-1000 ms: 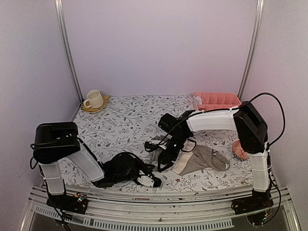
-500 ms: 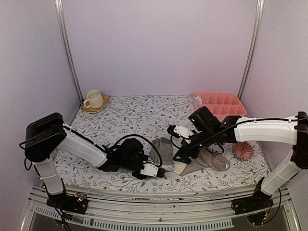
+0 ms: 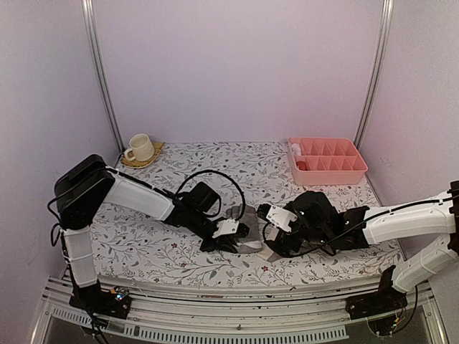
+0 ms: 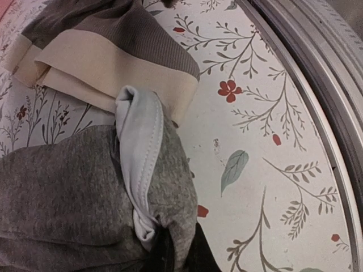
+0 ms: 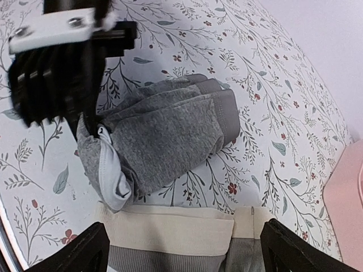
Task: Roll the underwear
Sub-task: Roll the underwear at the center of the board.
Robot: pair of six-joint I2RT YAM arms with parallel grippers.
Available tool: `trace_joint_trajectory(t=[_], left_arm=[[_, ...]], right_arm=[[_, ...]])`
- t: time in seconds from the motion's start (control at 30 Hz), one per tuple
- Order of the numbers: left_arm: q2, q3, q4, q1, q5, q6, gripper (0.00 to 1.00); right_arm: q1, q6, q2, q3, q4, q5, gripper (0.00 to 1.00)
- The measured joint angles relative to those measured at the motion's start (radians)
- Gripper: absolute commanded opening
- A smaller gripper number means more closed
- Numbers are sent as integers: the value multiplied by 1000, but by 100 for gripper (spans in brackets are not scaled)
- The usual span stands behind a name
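Right wrist view: we are pinching grey briefs mid-frame.
Left gripper is clamping their left corner; right gripper is hovering wide open, empty, over taupe briefs below.

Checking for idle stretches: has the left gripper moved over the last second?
Yes. The left gripper has moved away from the table's front rail, toward the pink tray.

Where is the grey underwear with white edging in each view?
Top external: grey underwear at centre front, at the left gripper.
Left wrist: it fills the lower left.
Right wrist: it lies at centre.
Shared landmark: the cream waistband beside it.
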Motion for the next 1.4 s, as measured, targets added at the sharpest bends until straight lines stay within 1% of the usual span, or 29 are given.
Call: trace_joint_trajectory(t=[0.13,0.3,0.4,0.5,0.6,0.67,0.83,1.03,1.4], left_arm=[[61,85,-104,43,116,-37,0],[122,161,-197,82,225,-80,0],[152,199,-244,96,263,-109,0],[174,229,-280,105,291,-145,0],[196,265,-325,110,309,-176,0],[211,288,-354,113,320,-190,0],[243,320,-393,126,366,-214,0],[267,339,-417,138,411,-222,0],[293,362,-462,151,452,-216,0]], right_arm=[[99,-71,0,-50,76,75,94],[192,-158,23,-60,160,143,91],[235,-220,85,-60,219,190,87],[279,-285,199,-47,272,246,83],[307,-343,316,-6,301,301,77],[317,-383,384,25,321,340,69],[323,-456,458,68,374,405,60],[322,-490,504,76,417,458,48],[295,-478,550,105,430,488,36]])
